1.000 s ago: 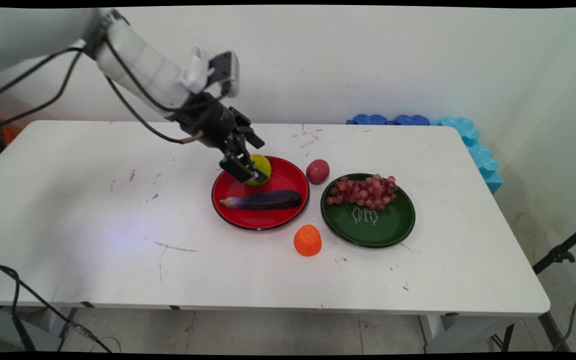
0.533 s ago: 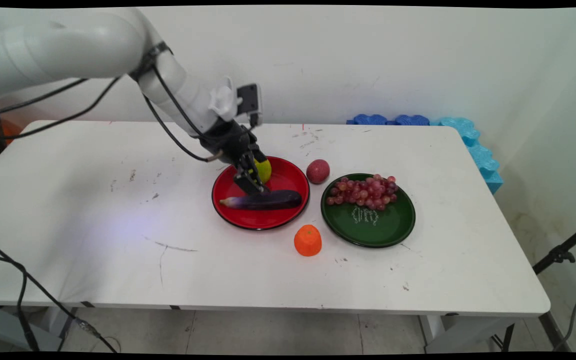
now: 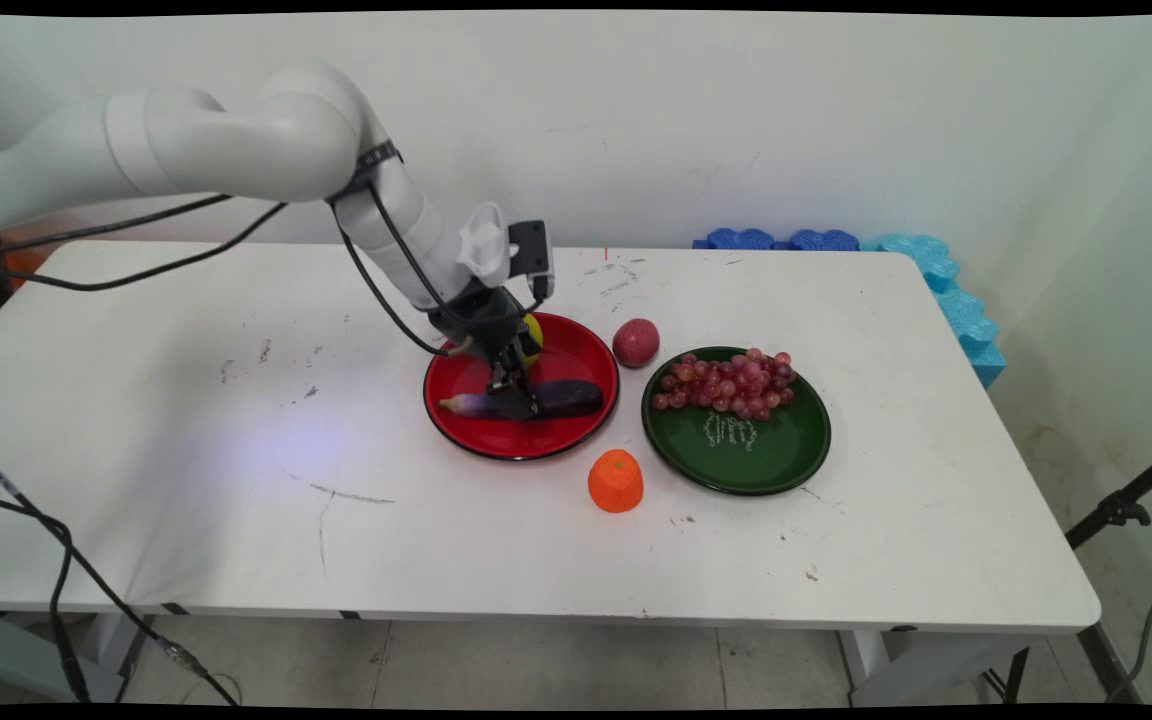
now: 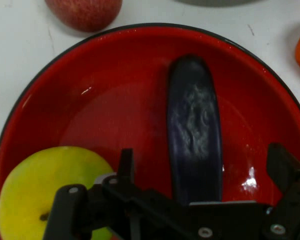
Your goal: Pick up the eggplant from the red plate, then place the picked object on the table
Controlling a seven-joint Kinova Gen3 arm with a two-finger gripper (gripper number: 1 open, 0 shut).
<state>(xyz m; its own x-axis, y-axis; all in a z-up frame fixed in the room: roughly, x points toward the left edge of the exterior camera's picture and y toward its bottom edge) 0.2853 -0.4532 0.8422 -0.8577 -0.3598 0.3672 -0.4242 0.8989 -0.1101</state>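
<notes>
Two fingers of the end effector (image 4: 200, 172) spread wide, straddling the eggplant (image 4: 194, 130) on the red plate (image 4: 115, 100), holding nothing; yellow-green fruit (image 4: 45, 190) just beside on the same plate.

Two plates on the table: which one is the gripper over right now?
The round red plate, holding the dark purple eggplant and yellow-green apple. The black gripper straddles the eggplant there, fingers open. The green plate with grapes lies apart, to the right.
</notes>
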